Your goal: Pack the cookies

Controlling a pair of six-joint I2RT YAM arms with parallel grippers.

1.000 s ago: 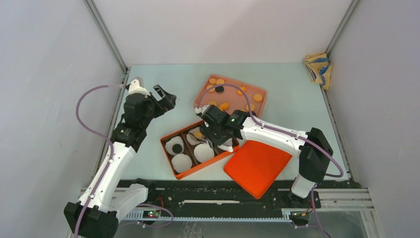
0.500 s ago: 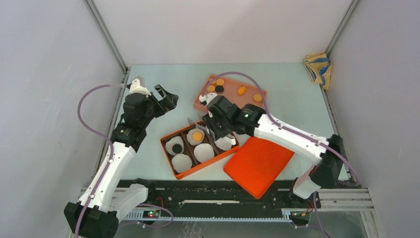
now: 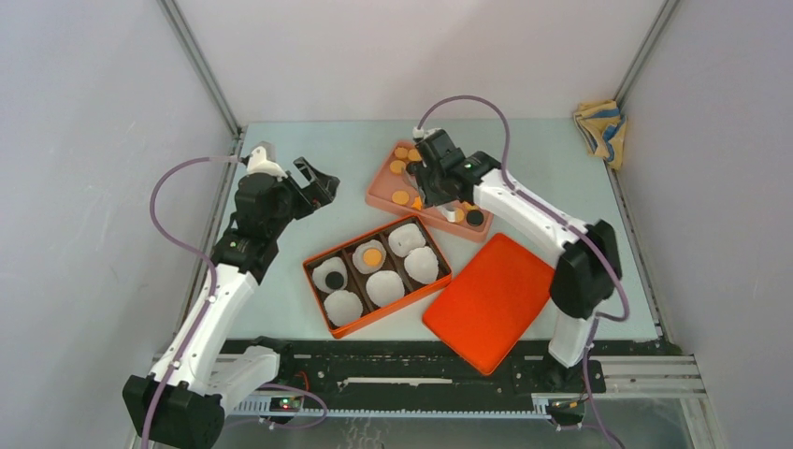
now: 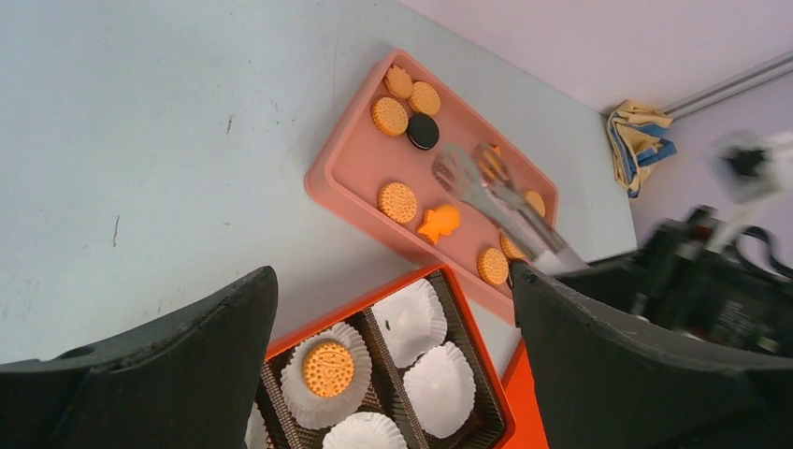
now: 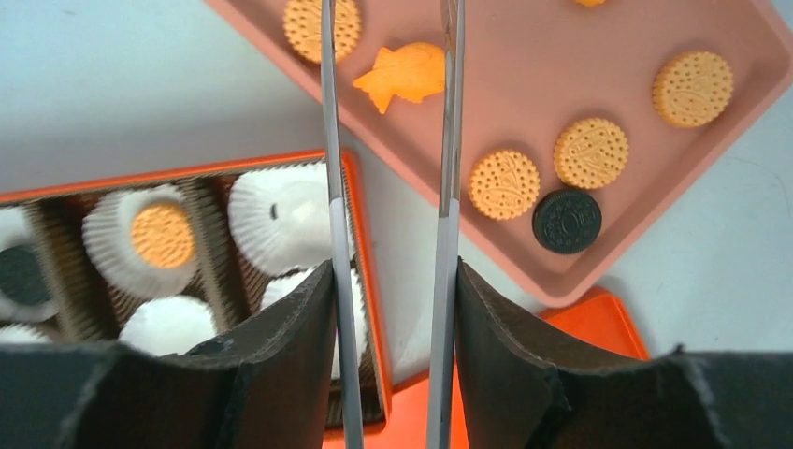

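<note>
On the pink tray (image 3: pixel 385 190) at the far middle of the table (image 3: pixel 299 140) lie most of the cookies (image 5: pixel 590 152), loose and flat: several round orange ones, a fish-shaped cookie (image 5: pixel 407 73) and a dark cookie (image 5: pixel 567 221) close to one corner of the tray. 2 more are packed in the orange box (image 3: pixel 309 271) just nearer than the tray, which holds 6 white paper cups (image 3: pixel 384 287) in 2 rows of 3. An orange cookie (image 3: pixel 372 254) sits in the far middle cup and a black cookie (image 3: pixel 333 279) in the far left cup, while the other 4 cups stand empty. Over the tray hangs the right gripper (image 3: pixel 432 182), its jaws clamped on a pair of metal tongs (image 5: pixel 330 140). The 2 blades of the tongs stand apart, reaching out above the tray with the fish-shaped cookie below and between them in the right wrist view. An orange lid (image 3: pixel 486 304) lies flat just beside the box on its right, toward the near edge of the table. The left gripper (image 3: pixel 313 182) hovers above bare table to the left of the tray, its jaws wide apart and holding nothing. A crumpled yellow and blue cloth (image 3: pixel 598 131) rests in the far right corner.
</note>
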